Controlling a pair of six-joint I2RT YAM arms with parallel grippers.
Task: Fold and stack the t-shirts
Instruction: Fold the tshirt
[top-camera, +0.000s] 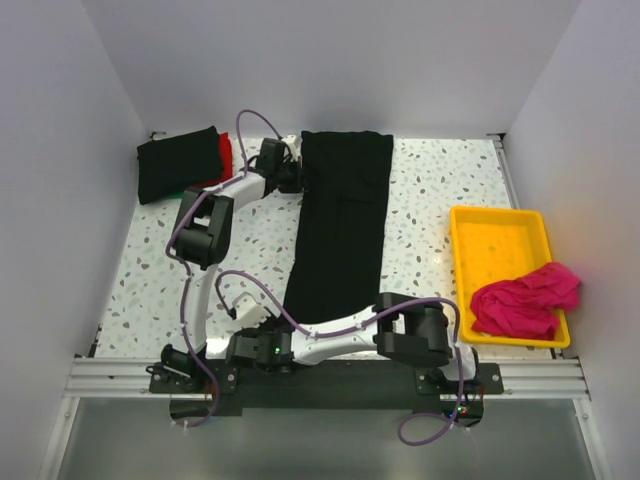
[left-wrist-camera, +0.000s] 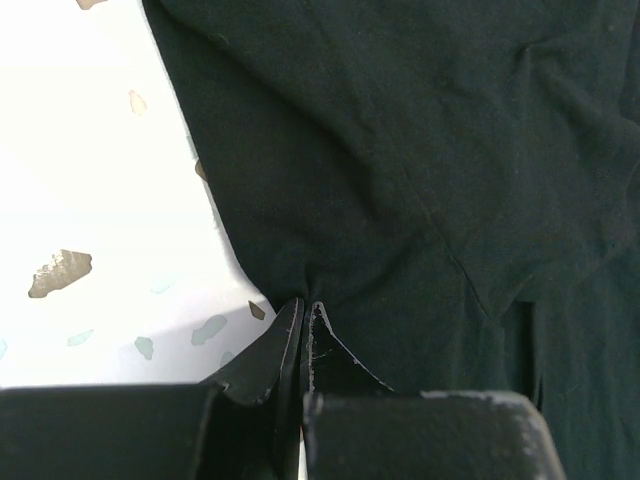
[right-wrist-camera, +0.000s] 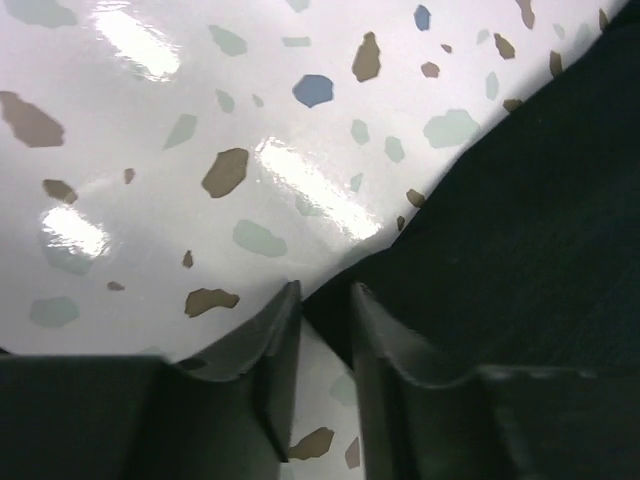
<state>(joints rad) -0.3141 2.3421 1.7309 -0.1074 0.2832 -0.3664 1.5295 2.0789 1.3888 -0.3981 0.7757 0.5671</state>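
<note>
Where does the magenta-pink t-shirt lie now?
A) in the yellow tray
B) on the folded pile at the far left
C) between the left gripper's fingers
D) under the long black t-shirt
A: the magenta-pink t-shirt lies crumpled in the yellow tray, at its near end.

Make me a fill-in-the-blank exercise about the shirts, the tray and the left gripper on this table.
1. The tray holding the magenta t-shirt is coloured ___.
2. The left gripper is shut on the edge of the spread t-shirt, whose colour is ___.
3. The folded stack sits in the far ___ corner of the table.

Missing words: yellow; black; left.
</note>
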